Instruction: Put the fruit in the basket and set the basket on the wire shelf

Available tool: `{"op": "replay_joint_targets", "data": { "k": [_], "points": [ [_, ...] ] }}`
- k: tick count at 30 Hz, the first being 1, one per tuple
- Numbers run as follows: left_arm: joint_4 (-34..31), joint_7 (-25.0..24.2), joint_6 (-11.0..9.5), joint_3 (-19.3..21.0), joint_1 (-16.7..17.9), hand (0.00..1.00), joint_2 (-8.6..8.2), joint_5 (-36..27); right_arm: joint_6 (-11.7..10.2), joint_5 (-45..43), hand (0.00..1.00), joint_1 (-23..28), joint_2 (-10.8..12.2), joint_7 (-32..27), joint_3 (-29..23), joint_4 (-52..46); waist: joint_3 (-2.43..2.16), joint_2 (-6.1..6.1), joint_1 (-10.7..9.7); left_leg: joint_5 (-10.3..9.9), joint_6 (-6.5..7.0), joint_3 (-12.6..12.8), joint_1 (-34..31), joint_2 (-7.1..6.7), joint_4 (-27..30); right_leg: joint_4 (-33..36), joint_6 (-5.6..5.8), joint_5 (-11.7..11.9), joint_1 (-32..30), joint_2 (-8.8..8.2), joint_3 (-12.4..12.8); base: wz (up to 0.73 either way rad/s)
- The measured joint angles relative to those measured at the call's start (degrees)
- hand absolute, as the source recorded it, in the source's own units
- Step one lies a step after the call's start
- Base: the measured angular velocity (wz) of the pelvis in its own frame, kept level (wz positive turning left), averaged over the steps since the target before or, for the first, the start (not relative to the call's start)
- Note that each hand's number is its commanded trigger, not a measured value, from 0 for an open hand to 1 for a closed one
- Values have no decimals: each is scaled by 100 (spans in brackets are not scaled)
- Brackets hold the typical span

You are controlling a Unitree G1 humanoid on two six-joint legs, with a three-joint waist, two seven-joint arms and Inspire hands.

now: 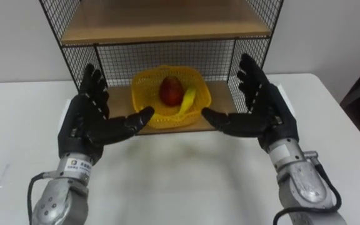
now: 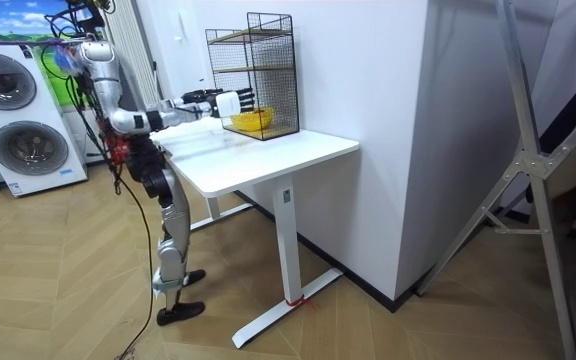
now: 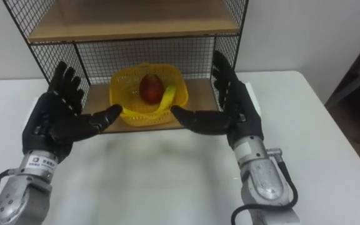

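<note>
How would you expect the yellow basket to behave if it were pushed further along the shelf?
The yellow basket looks like thin plastic mesh, so probably light and flexible. It should slide easily on the smooth wooden shelf. The red fruit and banana lie loose inside and may shift.

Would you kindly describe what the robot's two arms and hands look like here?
The left hand and right hand are black, the left with a white label at its wrist. Both forearms are silver-grey metal, each with a dark cable looping beside it.
</note>
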Motion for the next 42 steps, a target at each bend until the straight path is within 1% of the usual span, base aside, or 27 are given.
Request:
{"op": "replay_joint_targets", "data": {
  "k": [2, 4, 7, 8, 10, 11, 12, 13, 18, 20, 22, 23, 26, 27, 28, 29, 31, 32, 33, 34, 35, 36, 37, 38, 40, 41, 42],
  "points": [
    [-24, -25, -84, -2, 170, 0, -1, -168, -56, 14, 0, 241, -7, 66, -13, -45, -4, 25, 5, 10, 1, 0, -49, 4, 12, 6, -3, 19, -70, 3, -2, 0],
    [-125, -25, -252, -4, 454, 0, 3, -189, -202, 24, 0, 593, -40, 89, -28, -119, -1, 33, 5, 10, 1, -1, -62, 4, 9, 8, -3, 22, -82, 8, 13, 0],
    [-156, -26, -436, -5, 601, 0, 3, -189, -217, 22, 0, 709, -48, 130, -98, -118, 6, 34, 12, 9, 0, -10, -104, 5, 9, 24, -9, 26, -147, 11, 14, 0],
    [-164, -33, -464, -4, 610, 0, 3, -189, -240, 22, 0, 709, -48, 136, -114, -118, 5, 34, 20, 11, -2, -9, -129, 6, 11, 36, -10, 26, -176, 11, 16, 0],
    [-186, -101, -604, -3, 663, 0, 20, -179, -394, 15, 0, 717, -50, 188, -168, -119, 13, 17, 25, 44, -3, -8, -187, 5, -9, 78, -14, 29, -295, 7, 28, 0],
    [-192, -114, -637, -3, 690, 0, 29, -179, -434, 14, 0, 730, -50, 188, -171, -120, 17, 11, 22, 48, -5, -7, -202, 6, -8, 84, -14, 29, -311, 7, 32, 0],
    [-213, -136, -686, -2, 758, 0, 40, -174, -498, 3, 0, 781, -51, 185, -175, -137, 9, -2, 23, 52, -6, -4, -240, 8, -3, 87, -14, 29, -342, 8, 32, 0],
    [-233, -163, -746, -2, 847, 0, 41, -168, -573, -29, 0, 850, -50, 186, -176, -152, 13, -9, 23, 52, -6, 1, -251, 8, -2, 86, -14, 29, -358, 6, 28, 0],
    [-237, -205, -856, 8, 1134, 0, 56, -158, -663, -359, 0, 1007, -10, 180, -206, -208, 23, -21, 16, 51, -5, -6, -252, 3, -13, 45, -14, 29, -289, 3, -20, 0],
    [-276, -185, -879, 31, 1232, 0, 57, -158, -680, -390, 0, 1102, -3, 174, -244, -349, 30, 1, 25, 50, -7, -11, -257, 4, -13, 8, -14, 33, -292, 10, -20, 0],
    [-313, -81, -969, 34, 1382, 0, 61, -92, -806, -447, 0, 1146, 11, 168, -344, -368, 34, 37, 12, 49, -8, -17, -256, 5, -12, -1, -13, 36, -281, 18, -4, 0],
    [-313, -46, -976, 44, 1396, 0, 56, -42, -813, -523, 0, 1152, 22, 155, -411, -373, 35, 48, 19, 49, -8, -21, -258, 4, -9, -1, -11, 38, -278, 19, -4, 0],
    [-327, 218, -1056, 206, 1488, 0, 16, 206, -865, -699, 0, 1236, 25, -185, -649, -432, 33, 93, 116, 52, -12, -4, -228, 6, -39, -3, -12, 40, -265, 33, 68, -6],
    [-327, 395, -1097, 330, 1489, 0, 2, 345, -918, -698, 0, 1357, 24, -366, -779, -538, 36, 110, 150, 52, -13, -10, -221, 5, -41, -4, -12, 40, -254, 33, 58, 0],
    [-327, 603, -1173, 496, 1492, 0, 5, 404, -1040, -684, 0, 1439, 25, -601, -900, -575, 36, 119, 168, 55, -16, -17, -217, 6, -42, -6, -12, 40, -244, 35, 41, 0],
    [-336, 729, -1216, 581, 1495, 0, 4, 416, -1098, -685, 0, 1464, 25, -732, -954, -575, 36, 120, 168, 56, -18, -22, -211, 7, -42, -7, -12, 40, -240, 36, 36, 5],
    [-372, 1190, -1348, 1011, 1509, 0, 10, 626, -1238, -754, 0, 1581, 22, -1209, -1264, -575, 38, 120, 186, 59, -25, -30, -144, 6, -64, -30, -14, 41, -222, 33, -1, 2],
    [-383, 1299, -1374, 1148, 1509, 0, 10, 629, -1240, -752, 0, 1595, 18, -1335, -1360, -575, 39, 119, 190, 61, -27, -30, -129, 3, -86, -38, -15, 41, -213, 33, -1, 0],
    [-410, 1544, -1428, 1411, 1507, 0, 11, 619, -1244, -705, 0, 1603, 0, -1590, -1562, -575, 34, 135, 197, 62, -28, -33, -121, 3, -89, -69, -22, 46, -192, 35, -8, 0],
    [-478, 1797, -1431, 1716, 1505, 0, 12, 603, -1247, -699, 0, 1604, -24, -1849, -1791, -580, 38, 129, 197, 62, -28, -33, -129, 5, -85, -88, -28, 51, -196, 39, -7, 0],
    [-526, 1917, -1433, 1874, 1503, 0, 13, 602, -1247, -704, 0, 1605, -36, -1973, -1898, -595, 33, 141, 197, 61, -28, -32, -136, 5, -84, -91, -28, 51, -208, 40, -3, -5],
    [-644, 2158, -1449, 2205, 1500, 0, 25, 578, -1251, -705, 0, 1606, -71, -2216, -2116, -651, 35, 144, 218, 64, -33, -16, -153, 7, -96, -103, -26, 49, -255, 40, 29, -14],
    [-719, 2419, -1545, 2513, 1488, 0, 53, 513, -1291, -707, 0, 1611, -146, -2486, -2308, -690, 46, 147, 273, 68, -36, 24, -152, 9, -111, -114, -26, 46, -281, 46, 94, -17],
    [-748, 2547, -1588, 2636, 1475, 0, 66, 471, -1306, -707, 0, 1612, -187, -2622, -2394, -701, 44, 168, 297, 68, -35, 34, -153, 7, -113, -122, -26, 45, -283, 48, 112, -12],
    [-808, 3072, -1673, 3107, 1401, 0, 144, 353, -1324, -709, 0, 1604, -311, -3176, -2707, -759, 28, 193, 336, 68, -33, 14, -161, -8, -129, -143, -14, 37, -282, 44, 121, 2],
    [-817, 3186, -1673, 3235, 1402, 0, 173, 318, -1324, -701, 0, 1605, -346, -3297, -2774, -759, 23, 196, 346, 68, -34, 10, -161, -9, -136, -154, -14, 37, -282, 44, 123, 0],
    [-838, 3421, -1673, 3490, 1401, 0, 258, 252, -1324, -697, 0, 1605, -394, -3523, -2946, -758, 22, 196, 393, 69, -34, 10, -160, -10, -160, -173, -14, 37, -282, 45, 117, 0]
  ]
}}
